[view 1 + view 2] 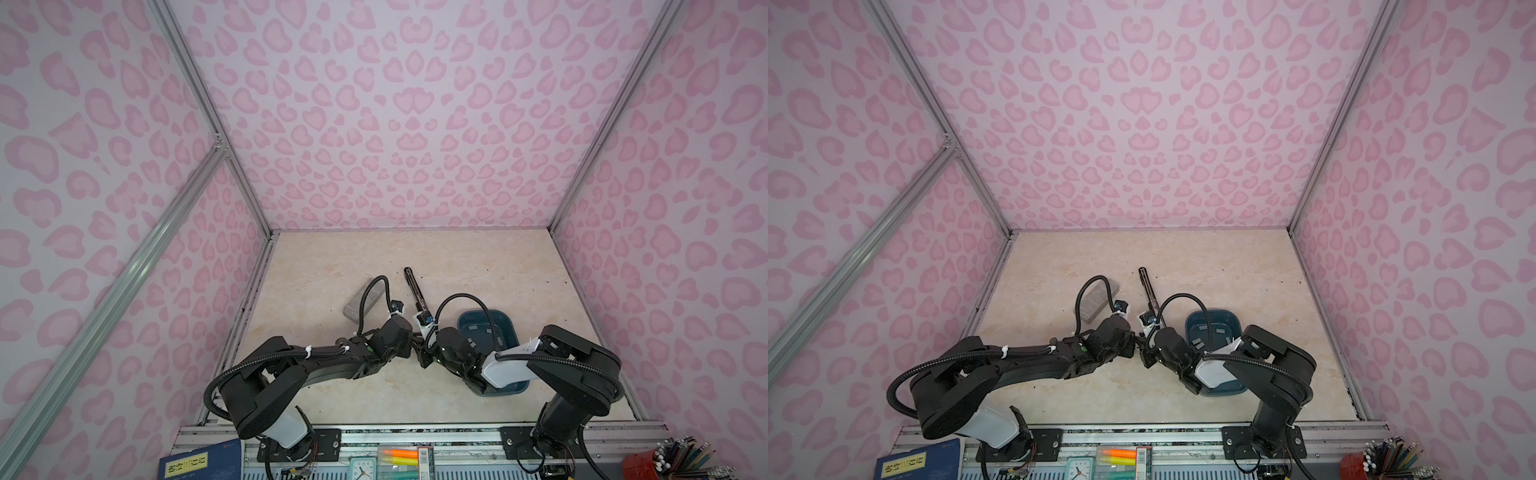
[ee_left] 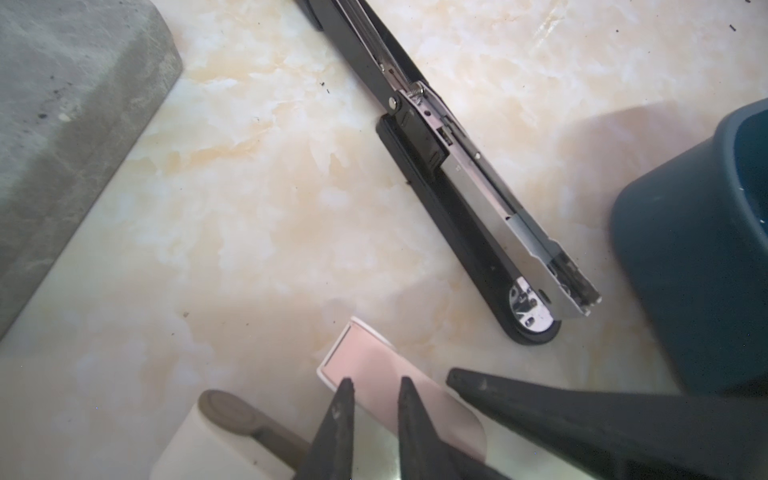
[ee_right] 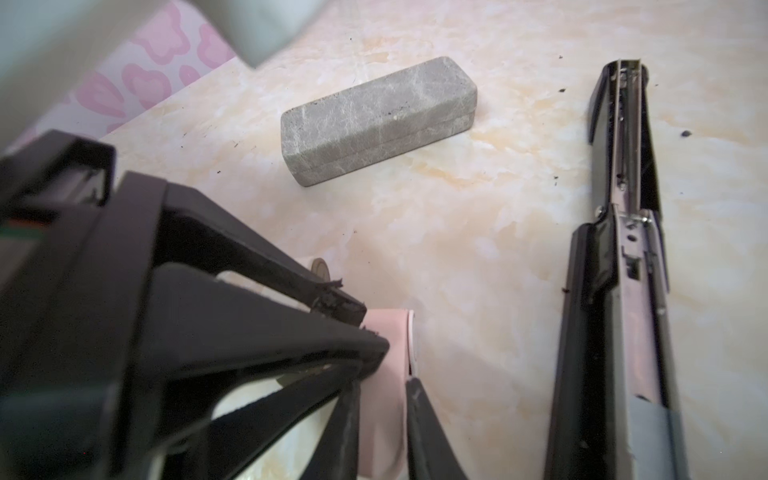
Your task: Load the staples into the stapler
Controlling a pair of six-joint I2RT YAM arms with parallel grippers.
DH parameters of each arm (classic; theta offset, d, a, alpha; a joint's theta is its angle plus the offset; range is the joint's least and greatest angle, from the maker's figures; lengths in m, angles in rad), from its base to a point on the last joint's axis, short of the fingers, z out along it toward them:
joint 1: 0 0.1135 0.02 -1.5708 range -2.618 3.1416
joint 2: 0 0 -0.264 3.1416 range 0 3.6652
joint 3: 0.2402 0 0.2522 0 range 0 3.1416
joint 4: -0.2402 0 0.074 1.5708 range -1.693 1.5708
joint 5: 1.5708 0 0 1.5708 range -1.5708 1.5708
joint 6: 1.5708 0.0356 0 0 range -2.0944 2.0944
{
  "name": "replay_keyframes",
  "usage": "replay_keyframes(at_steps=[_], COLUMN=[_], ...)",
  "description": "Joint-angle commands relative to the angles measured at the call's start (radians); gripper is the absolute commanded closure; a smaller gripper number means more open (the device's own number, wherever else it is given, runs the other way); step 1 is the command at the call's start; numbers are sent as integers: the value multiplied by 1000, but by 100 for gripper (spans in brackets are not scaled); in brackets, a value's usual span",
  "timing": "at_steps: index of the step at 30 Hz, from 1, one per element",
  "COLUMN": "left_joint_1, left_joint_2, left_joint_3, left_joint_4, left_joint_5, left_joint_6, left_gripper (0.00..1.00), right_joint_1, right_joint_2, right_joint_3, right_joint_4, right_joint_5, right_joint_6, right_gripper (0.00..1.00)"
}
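Pink heart-print walls (image 1: 395,124), beige marble worktop (image 1: 478,266). Black stapler (image 1: 414,289) lies folded open at the worktop's centre, magazine channel exposed, pointing toward the back edge. Grey block (image 3: 378,120) sits just left of it. Blue tub (image 2: 685,270) is toward the right front, with loose staples (image 1: 471,328) inside. Left gripper (image 2: 374,386) is closing on a pink object with a white edge, near the stapler's front end. Right gripper (image 3: 384,388) straddles the same object; pinching or not, can't tell.
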Motion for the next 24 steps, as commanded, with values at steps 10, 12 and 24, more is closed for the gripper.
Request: replay_keyframes(at_steps=[10, 12, 24], left_joint_1=[-2, -2, -4], left_joint_2=[-23, -19, -19], left_joint_3=[-25, -23, -22], left_joint_4=[-44, -46, -47], left_joint_5=[-2, -2, -3], left_joint_6=[-11, -11, -11], left_gripper=[79, 80, 80], right_joint_1=[-1, -1, -1], right_joint_2=[24, 24, 30], right_joint_3=[-16, -20, -42], right_joint_4=[-11, -8, -3], right_joint_5=[24, 22, 36], right_joint_6=[8, 10, 30], right_gripper=[82, 82, 82])
